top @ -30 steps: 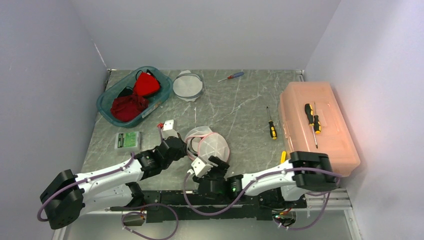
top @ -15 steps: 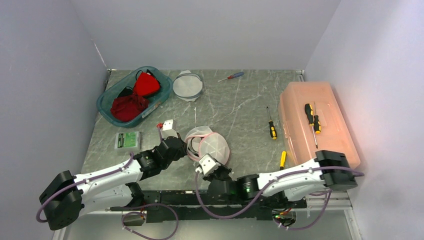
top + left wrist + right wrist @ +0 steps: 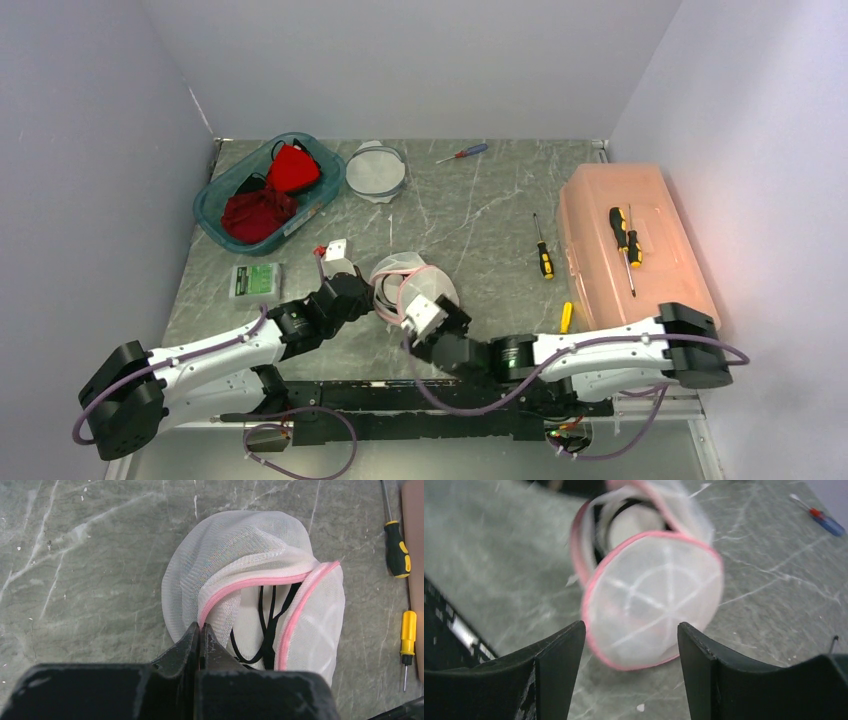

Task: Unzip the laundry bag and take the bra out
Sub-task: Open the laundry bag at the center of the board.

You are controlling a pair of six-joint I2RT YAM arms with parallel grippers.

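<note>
My left fingers [image 3: 200, 639] are clenched on the pink-trimmed edge of the white mesh laundry bag [image 3: 235, 550], pinching the trim right where it curves down towards me. The bag lies on the grey marbled worktop [image 3: 85, 560], near its front edge and a little left of centre, between my two arms. Its pink-edged mouth gapes along one side, and through that gap I see black bra straps [image 3: 267, 625] inside the mesh, so the bra is in the bag. My right fingers [image 3: 556, 670] are released and spread wide, one on each side of my view, with the bag's round, pink-rimmed end panel [image 3: 656, 597] framed between them; that view is blurred, and I cannot tell whether either finger touches the mesh. To the right of the bag a black-and-yellow screwdriver [image 3: 397, 555] lies on the worktop, with a small yellow-handled screwdriver [image 3: 408, 630] nearer the front edge. Further right stands a translucent pink plastic box [image 3: 600, 250], and at the far left a teal plastic bin [image 3: 205, 215] holds red cloth [image 3: 265, 195].
</note>
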